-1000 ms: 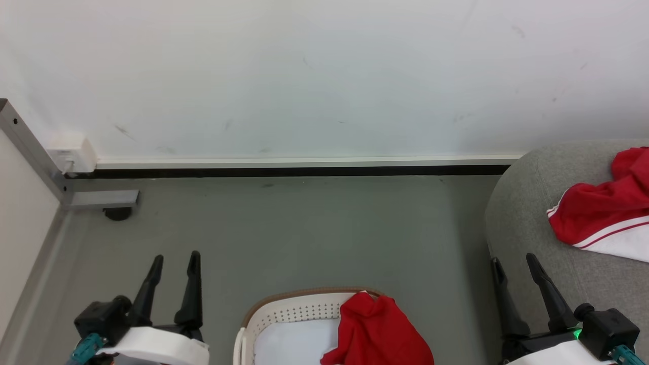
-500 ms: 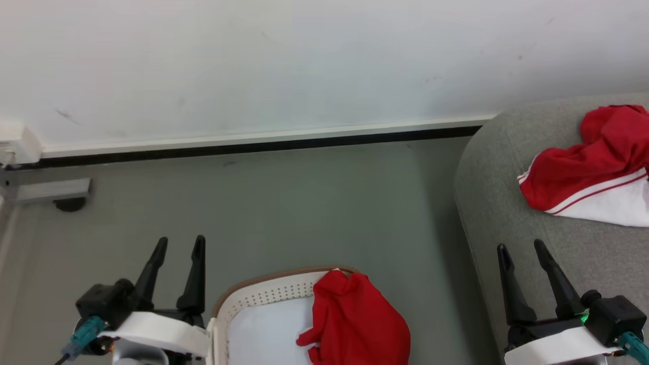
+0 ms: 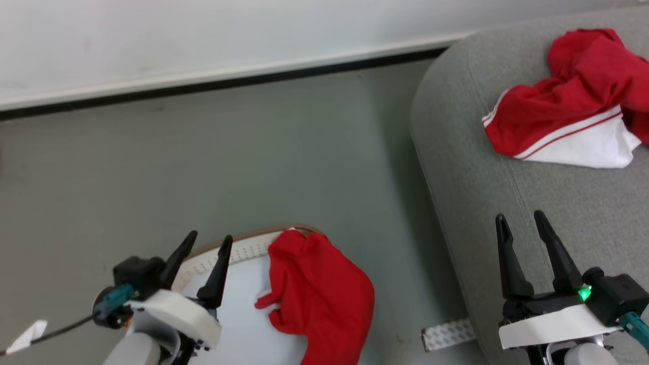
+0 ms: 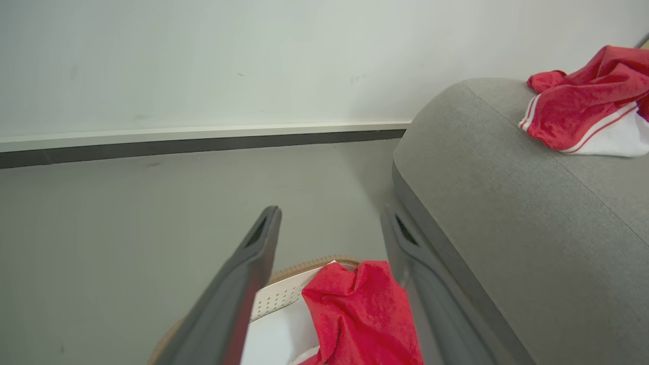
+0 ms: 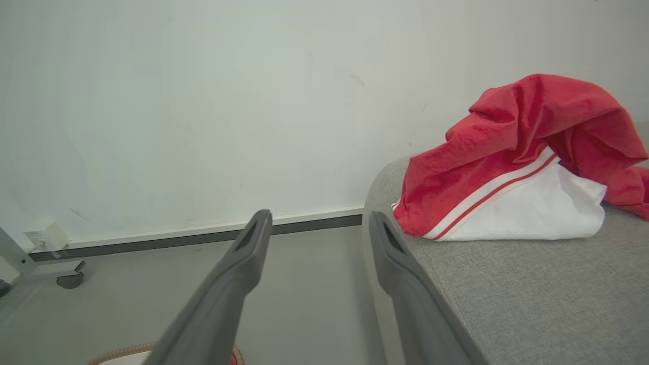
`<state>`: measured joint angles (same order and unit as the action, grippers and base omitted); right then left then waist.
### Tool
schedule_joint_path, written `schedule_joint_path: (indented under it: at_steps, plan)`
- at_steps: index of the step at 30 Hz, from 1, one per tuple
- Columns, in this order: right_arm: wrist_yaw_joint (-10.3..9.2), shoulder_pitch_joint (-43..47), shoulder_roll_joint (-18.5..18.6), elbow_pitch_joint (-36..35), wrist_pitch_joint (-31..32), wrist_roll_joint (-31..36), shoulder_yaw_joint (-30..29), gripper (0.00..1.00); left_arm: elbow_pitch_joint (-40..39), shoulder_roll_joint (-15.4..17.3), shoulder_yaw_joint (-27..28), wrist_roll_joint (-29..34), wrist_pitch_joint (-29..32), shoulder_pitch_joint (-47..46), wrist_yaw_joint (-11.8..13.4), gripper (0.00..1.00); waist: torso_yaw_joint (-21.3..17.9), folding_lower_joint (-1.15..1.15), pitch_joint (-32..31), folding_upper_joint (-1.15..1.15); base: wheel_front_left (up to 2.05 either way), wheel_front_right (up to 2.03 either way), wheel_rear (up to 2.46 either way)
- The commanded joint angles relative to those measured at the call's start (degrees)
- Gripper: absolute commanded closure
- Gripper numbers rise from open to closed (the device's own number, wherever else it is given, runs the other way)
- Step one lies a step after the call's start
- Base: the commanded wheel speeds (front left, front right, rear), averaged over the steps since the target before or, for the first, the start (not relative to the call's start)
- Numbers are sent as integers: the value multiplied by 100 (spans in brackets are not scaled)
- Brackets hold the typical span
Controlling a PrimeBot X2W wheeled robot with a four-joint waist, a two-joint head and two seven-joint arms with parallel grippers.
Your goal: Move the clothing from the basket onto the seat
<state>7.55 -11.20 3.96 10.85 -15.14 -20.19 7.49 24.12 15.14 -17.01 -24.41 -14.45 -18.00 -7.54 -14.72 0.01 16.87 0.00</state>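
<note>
Saw the left claw (image 3: pixel 210 237) with fingers spread wide, gripping nothing, held above the left rim of the basket (image 3: pixel 253 234). Saw the right claw (image 3: pixel 519 216) likewise parted and empty, held above the front edge of the sofa (image 3: pixel 471 177), well apart from the far garment (image 3: pixel 557 111). Found the near garment (image 3: pixel 319 294), plain red, slumped over the basket's right rim, partly inside on the pale lining and partly hanging outside. Found the far garment crumpled on top of the sofa, red with a white hem and a thin red stripe. From the left wrist, caught the near garment (image 4: pixel 360 314) between that claw's two fingers (image 4: pixel 251 274), well below them. Noted a smooth grey floor (image 3: pixel 203 167), a white wall (image 3: pixel 203 30) with a white-and-black skirting (image 3: pixel 253 76), and a pale textured strip (image 3: pixel 448 334) lying on the floor by the sofa's base. From the right wrist, made out a dark caster (image 5: pixel 70 280) under a metal frame by the wall. Lost the basket's near half below the head view's lower edge, and the far garment's right end past the frame. Could not tell how deep the near garment reached into the basket.
</note>
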Motion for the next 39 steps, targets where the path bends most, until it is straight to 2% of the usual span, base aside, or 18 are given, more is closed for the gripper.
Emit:
schedule_joint_path:
  at_steps: [1,9,11,18,24,32,39]
  plan:
    - [-13,-120,-25,-69,-1,34,23,0,181,143,-207,-92,99,-226,11,0,-256,-1,380,0,0,0,0]
    - [-13,-341,-107,-352,0,42,-28,0,1073,471,-1193,-519,584,-1059,11,0,-508,-1,1086,0,0,0,0]
    - [-13,-373,-109,-413,0,-25,-27,0,1184,517,-1301,-571,650,-1175,11,0,-539,-1,1192,0,0,0,0]
    - [-13,-693,-110,-877,-1,-389,-68,0,1930,723,-2190,-1062,1103,-1946,10,0,-795,-1,2030,0,0,0,0]
    - [-13,-904,-111,-1130,-1,-652,-129,0,2300,863,-2554,-1576,1329,-2387,10,0,-977,-1,2596,0,0,0,0]
    - [-13,-976,-110,-1367,-1,-820,-32,0,2399,1095,-3015,-2192,1621,-2744,10,0,-1181,-1,2954,0,0,0,0]
    - [-13,-993,-110,-1398,-1,-1005,82,0,2522,1289,-3501,-2398,1692,-3044,10,0,-1300,-1,3147,0,0,0,0]
